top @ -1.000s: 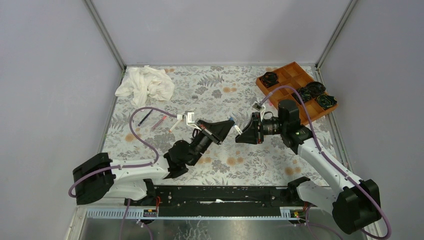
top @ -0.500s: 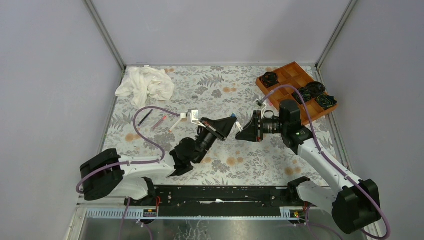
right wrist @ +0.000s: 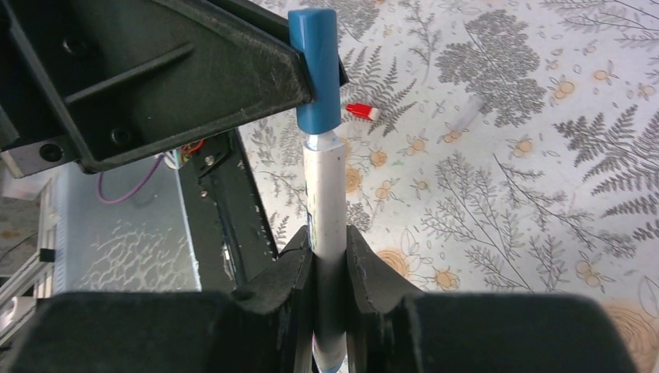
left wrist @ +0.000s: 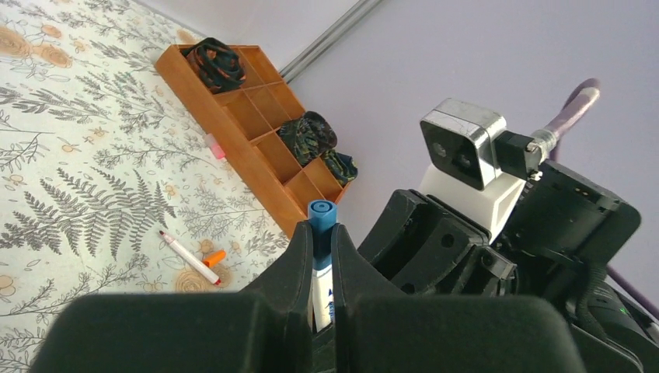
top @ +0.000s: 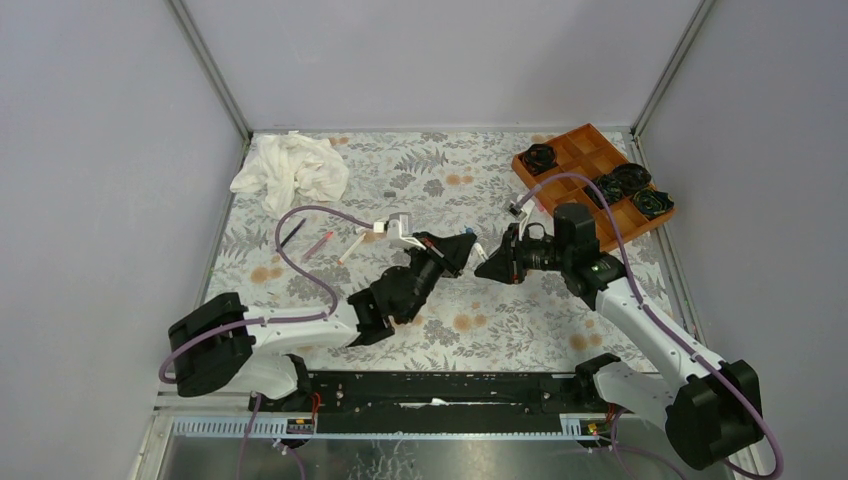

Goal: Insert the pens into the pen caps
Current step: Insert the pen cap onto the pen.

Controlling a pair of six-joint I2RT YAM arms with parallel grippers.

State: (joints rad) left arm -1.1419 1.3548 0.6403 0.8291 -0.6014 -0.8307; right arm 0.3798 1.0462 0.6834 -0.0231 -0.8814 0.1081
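Two black grippers meet tip to tip in the air above the table, which carries a grey floral cover [top: 430,175]. The left gripper [left wrist: 321,233] is clenched on a short blue cylindrical plastic cap [right wrist: 315,70], and the cap stands out past its fingertips. The right gripper [right wrist: 330,237] grasps a thin white plastic pen [right wrist: 325,190] by the barrel. In the right wrist view the pen and the cap stand in one line, and the upper end of the pen meets the mouth of the cap. How deep it sits inside I cannot tell.

On the left part of the table lie a thin dark pen [top: 290,234], a pinkish pen [top: 318,243] and a plain white pen [top: 352,247], near each other but apart. A crumpled white cloth [top: 290,168] lies at the far left corner. An orange compartment tray [top: 582,150] with black rosette-shaped objects [top: 630,178] stands at the far right corner. A small red cap [right wrist: 359,111] lies on the cover. An orange cap [left wrist: 214,257] lies just beside a white pen with a red tip [left wrist: 186,255].
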